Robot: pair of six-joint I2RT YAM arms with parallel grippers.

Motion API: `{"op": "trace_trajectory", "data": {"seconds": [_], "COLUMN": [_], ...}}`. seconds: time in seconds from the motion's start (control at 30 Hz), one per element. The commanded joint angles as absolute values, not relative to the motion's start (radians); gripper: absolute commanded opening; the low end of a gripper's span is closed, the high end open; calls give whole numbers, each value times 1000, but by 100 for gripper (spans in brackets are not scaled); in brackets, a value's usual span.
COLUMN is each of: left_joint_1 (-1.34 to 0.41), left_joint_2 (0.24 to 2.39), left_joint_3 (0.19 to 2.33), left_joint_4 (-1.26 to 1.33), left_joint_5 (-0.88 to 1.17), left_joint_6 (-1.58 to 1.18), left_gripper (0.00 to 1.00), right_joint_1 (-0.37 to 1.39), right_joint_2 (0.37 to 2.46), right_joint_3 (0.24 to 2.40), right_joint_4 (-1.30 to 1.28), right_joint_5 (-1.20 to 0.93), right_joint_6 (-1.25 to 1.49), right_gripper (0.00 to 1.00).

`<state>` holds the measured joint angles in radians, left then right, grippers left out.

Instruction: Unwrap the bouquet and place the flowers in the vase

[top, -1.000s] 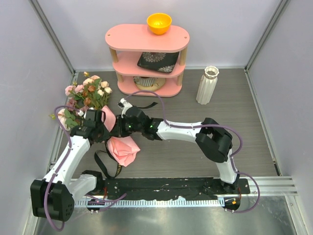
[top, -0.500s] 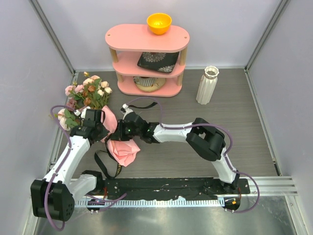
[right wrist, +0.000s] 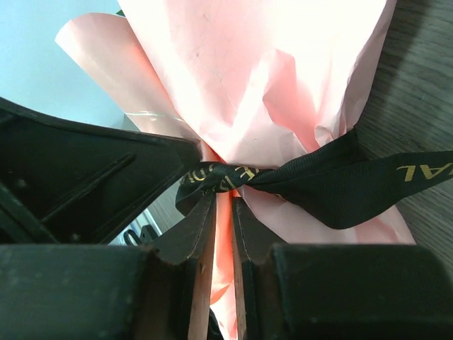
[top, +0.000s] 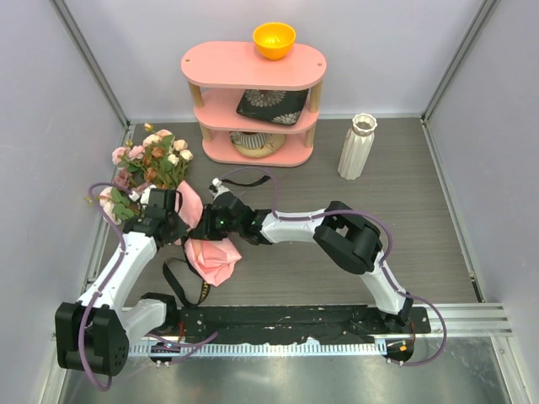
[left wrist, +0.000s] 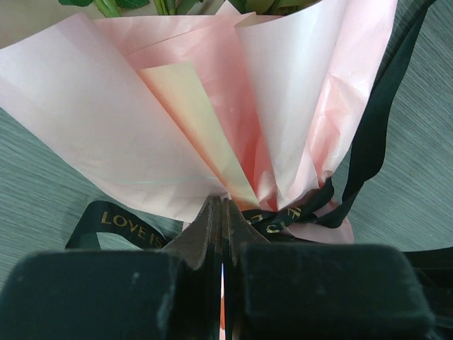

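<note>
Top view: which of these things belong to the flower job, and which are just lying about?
Job: bouquet, black ribbon, white vase, left gripper and right gripper, both at the bouquet's tied neck.
Lying about: pink shelf, orange bowl, dark patterned plate.

Place: a robot laboratory test cell is shown.
Enclosure: the work area is closed in on three sides by plain pale panels (top: pixel 379 50), which are held in aluminium struts (top: pixel 91 63).
Work surface: a grey wood-grain table (top: pixel 421 219) is boxed in by those panels.
Machinery: a left arm (top: pixel 118 269) and a right arm (top: pixel 354 244) are bolted to a black base plate (top: pixel 295 320) beside a metal rail (top: pixel 472 318) at the near edge. Purple cable (top: pixel 81 353) is left exposed.
Props: only a few household things are set out: a pink shelf (top: pixel 219 63) with an orange bowl (top: pixel 274 39) and a patterned plate (top: pixel 271 103), a white ribbed vase (top: pixel 357 147), and a bouquet (top: pixel 156 164).
</note>
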<state>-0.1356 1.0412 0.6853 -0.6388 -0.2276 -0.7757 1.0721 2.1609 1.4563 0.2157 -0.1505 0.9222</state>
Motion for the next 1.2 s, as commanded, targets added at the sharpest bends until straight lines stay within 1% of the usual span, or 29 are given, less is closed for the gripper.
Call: {"op": "trace_trajectory", "data": {"seconds": [0.0, 0.23, 0.4, 0.53, 0.83, 1.17], "left_joint_1": [-126, -126, -121, -112, -92, -86], "left_joint_2": [1054, 1035, 1054, 1078, 1094, 1155], "left_joint_3": [680, 722, 745, 770, 775, 718], "left_joint_4": [-595, -624, -615, -627, -608, -543], "left_joint_5": [-238, -218, -230, -230, -233, -209], "left_joint_6": [-808, -824, -828, -824, -813, -834], "left_gripper": [0, 0, 0, 0, 0, 0], "right_joint_1": [1063, 1048, 1043, 1042, 1043, 1042], "right_joint_2": [2158, 2158, 2171, 2175, 2171, 2207], "right_joint_3": [1494, 1460, 1448, 1450, 1420, 1470], "right_joint_4": [285, 351, 387, 371, 362, 426], "right_joint_5": [-127, -133, -133, -127, -117, -183], "right_joint_6": [957, 1026, 1042, 1040, 1023, 1015], "right_gripper": [22, 24, 20, 21, 23, 24]}}
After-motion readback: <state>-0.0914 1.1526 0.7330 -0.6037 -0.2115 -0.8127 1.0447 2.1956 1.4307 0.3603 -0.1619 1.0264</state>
